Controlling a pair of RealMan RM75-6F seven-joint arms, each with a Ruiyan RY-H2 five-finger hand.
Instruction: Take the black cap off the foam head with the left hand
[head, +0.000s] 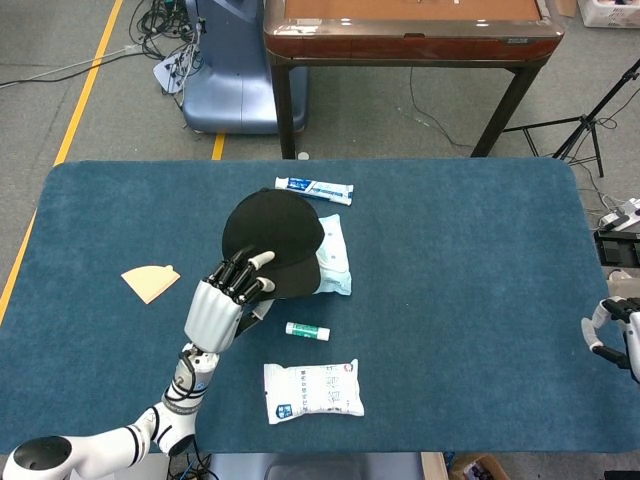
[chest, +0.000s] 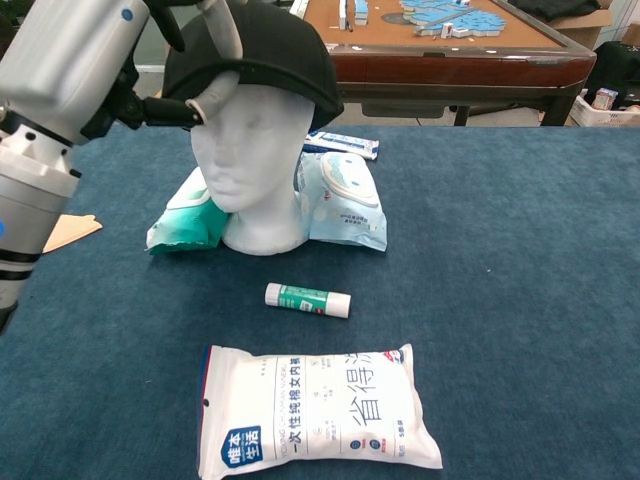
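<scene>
Right now, lift step: left hand (chest: 75, 60), upper left of chest view, pinches brim of black cap (chest: 262, 55), thumb under, fingers over. Cap tilts up, face of foam head (chest: 245, 150) bare, rear apparently seated. Next move likely needs raise up and back until crown clears.
Right hand (head: 612, 334) at right edge of head view, state cannot tell.
Near: white packet (chest: 315, 410), Chinese print, unread. Then glue stick (chest: 307, 298). Far: toothpaste box (head: 314, 188), lettering too small.

even, bright overhead light in both views, with only soft shadows under things on the table (head: 480, 260). focus is sharp throughout; no glare, little edge distortion.
</scene>
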